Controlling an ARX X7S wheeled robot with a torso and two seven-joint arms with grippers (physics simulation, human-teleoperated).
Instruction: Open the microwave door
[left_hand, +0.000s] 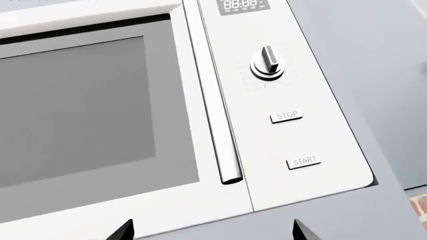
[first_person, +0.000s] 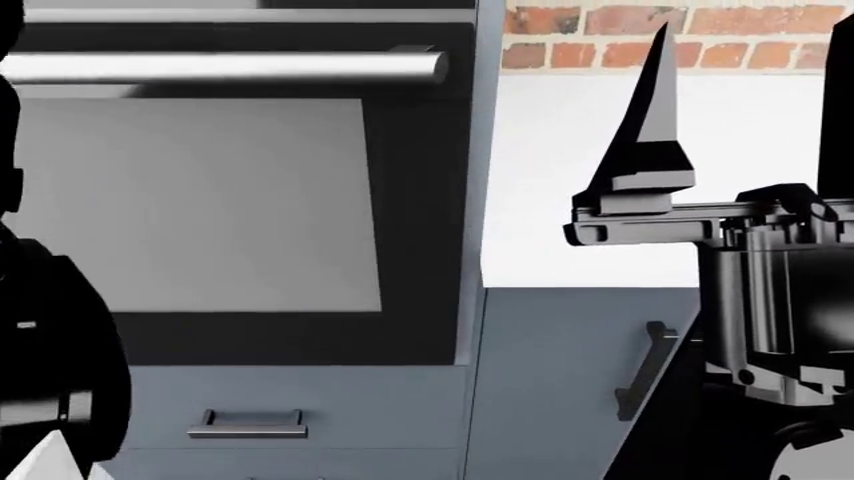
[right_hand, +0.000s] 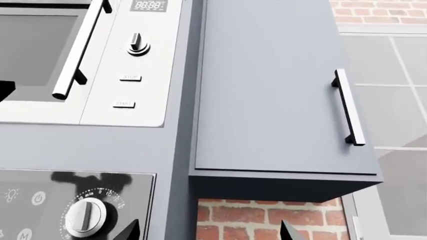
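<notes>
The white microwave fills the left wrist view, its door shut with a grey window. A long bar handle runs along the door's edge beside the control panel, which has a knob, STOP and START. My left gripper is open, close in front of the microwave's lower edge below the handle's end, touching nothing. The right wrist view shows the microwave and its handle farther off. My right gripper is open and empty, its finger pointing up in the head view.
A grey wall cabinet with a bar handle hangs beside the microwave. Below the microwave is an oven with a horizontal handle and dial panel. A drawer handle and brick wall also show.
</notes>
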